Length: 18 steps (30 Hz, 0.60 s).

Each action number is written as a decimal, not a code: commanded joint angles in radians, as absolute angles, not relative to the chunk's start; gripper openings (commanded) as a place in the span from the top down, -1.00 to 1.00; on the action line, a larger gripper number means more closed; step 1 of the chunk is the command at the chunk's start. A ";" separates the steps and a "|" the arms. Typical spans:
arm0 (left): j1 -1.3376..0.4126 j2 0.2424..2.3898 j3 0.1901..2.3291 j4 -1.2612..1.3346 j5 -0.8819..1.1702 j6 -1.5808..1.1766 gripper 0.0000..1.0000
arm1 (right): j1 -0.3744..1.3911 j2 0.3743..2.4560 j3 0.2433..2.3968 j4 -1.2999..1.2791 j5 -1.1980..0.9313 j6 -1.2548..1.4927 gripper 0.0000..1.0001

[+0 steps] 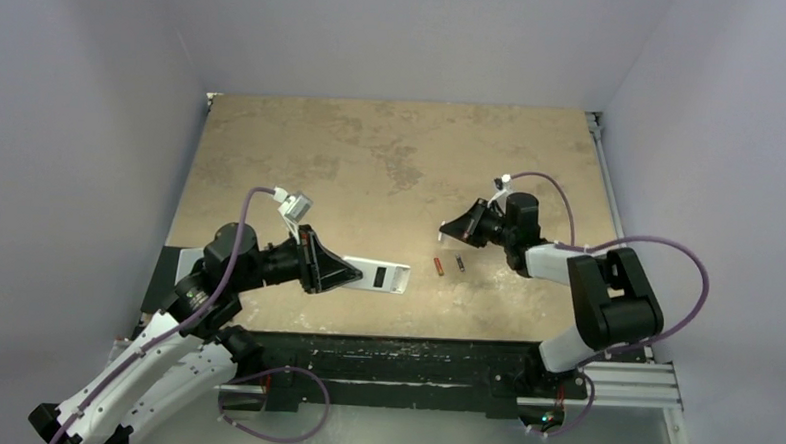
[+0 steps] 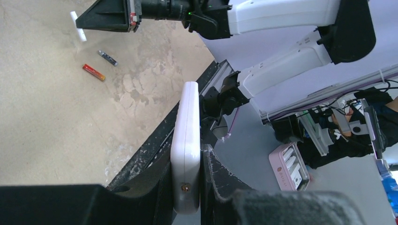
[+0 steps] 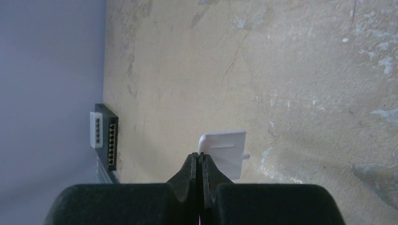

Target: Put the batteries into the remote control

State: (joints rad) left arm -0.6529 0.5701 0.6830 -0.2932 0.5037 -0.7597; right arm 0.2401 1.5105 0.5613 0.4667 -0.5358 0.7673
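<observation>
The remote control (image 1: 382,276) is clamped by one end in the left gripper (image 1: 342,273), near the table's (image 1: 392,162) front edge, probably so that its battery bay can be reached. A small white cover (image 3: 225,150) is pinched in the tightly closed right gripper (image 3: 202,161), likely to hold it aside. The red battery (image 1: 438,266) and the dark battery (image 1: 459,263) lie side by side on the table between the grippers. The left arm is stretched high towards the middle. The right arm is folded, with its wrist turned leftward.
</observation>
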 commanded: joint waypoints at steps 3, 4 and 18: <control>-0.649 0.568 0.687 -0.217 0.529 -0.788 1.00 | 0.214 1.610 0.555 0.721 -0.662 0.865 0.98; -0.649 0.568 0.688 -0.218 0.528 -0.788 1.00 | 0.212 1.622 0.555 0.728 -0.662 0.868 0.90; -0.648 0.578 0.681 -0.222 0.516 -0.780 1.00 | 0.182 1.547 0.543 0.608 -0.621 0.797 0.18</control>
State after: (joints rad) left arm -0.6529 0.5747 0.6819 -0.2718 0.5129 -0.7753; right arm 0.1841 1.6207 0.5472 0.6487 -0.6228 0.8497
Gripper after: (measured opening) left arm 0.191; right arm 0.398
